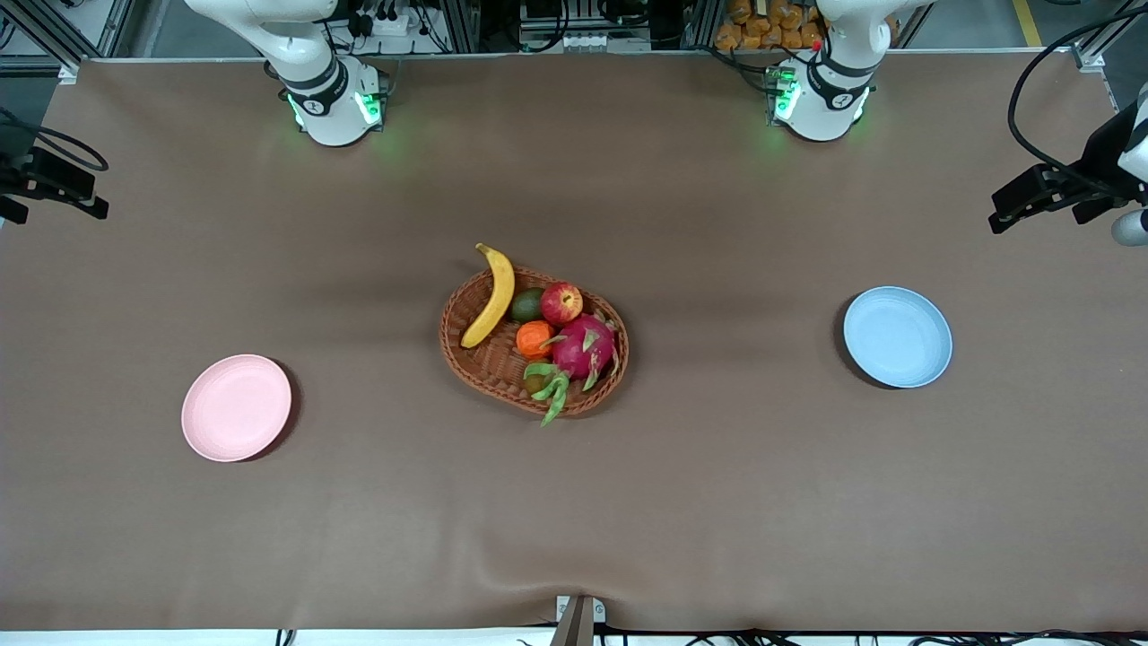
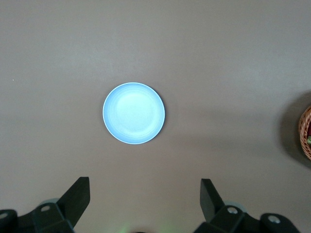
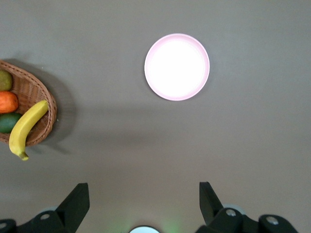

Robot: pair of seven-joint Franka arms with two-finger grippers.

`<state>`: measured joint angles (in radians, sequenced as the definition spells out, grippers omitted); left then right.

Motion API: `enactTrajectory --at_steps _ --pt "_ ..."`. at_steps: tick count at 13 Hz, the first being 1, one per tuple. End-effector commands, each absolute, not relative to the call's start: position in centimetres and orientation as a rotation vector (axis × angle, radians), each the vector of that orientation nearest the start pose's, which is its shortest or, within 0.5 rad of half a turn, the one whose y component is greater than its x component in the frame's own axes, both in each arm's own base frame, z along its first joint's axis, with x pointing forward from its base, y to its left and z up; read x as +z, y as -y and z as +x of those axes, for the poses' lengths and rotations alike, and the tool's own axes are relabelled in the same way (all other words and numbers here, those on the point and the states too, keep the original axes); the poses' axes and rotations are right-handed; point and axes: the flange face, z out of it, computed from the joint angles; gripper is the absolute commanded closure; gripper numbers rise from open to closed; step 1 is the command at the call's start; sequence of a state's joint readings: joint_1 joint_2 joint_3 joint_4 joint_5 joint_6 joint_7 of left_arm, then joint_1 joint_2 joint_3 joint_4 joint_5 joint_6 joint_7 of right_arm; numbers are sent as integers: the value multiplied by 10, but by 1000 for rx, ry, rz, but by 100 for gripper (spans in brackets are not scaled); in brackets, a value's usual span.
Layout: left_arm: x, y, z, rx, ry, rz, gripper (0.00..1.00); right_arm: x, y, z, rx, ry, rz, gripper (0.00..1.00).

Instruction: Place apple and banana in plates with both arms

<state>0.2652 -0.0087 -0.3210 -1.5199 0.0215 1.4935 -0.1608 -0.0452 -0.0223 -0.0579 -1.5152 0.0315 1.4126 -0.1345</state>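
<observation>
Apple [image 1: 560,302] and banana [image 1: 492,295] lie in the wicker basket [image 1: 502,363] at table centre. Both grippers hang high, fingers spread: left gripper [image 2: 145,198] above the blue plate [image 2: 133,113], at 12 o'clock ahead of it; right gripper [image 3: 144,200] above the pink plate [image 3: 177,67], at 1 o'clock.

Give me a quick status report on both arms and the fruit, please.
Left hand and right hand open, high over the table. Apple and banana in basket. Pink plate, blue plate bare. Nothing blocking.
</observation>
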Motion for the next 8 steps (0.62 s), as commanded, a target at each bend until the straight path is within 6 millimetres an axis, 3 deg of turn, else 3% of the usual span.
enactTrajectory --at_steps 1,4,8 --pt "648 33 545 39 167 -3125 0 658 56 527 136 29 -3097 0" --pt "641 28 550 57 176 -3127 0 658 56 527 131 31 -3097 0" --pt "648 27 560 28 171 -3139 0 658 56 528 129 33 -3098 0"
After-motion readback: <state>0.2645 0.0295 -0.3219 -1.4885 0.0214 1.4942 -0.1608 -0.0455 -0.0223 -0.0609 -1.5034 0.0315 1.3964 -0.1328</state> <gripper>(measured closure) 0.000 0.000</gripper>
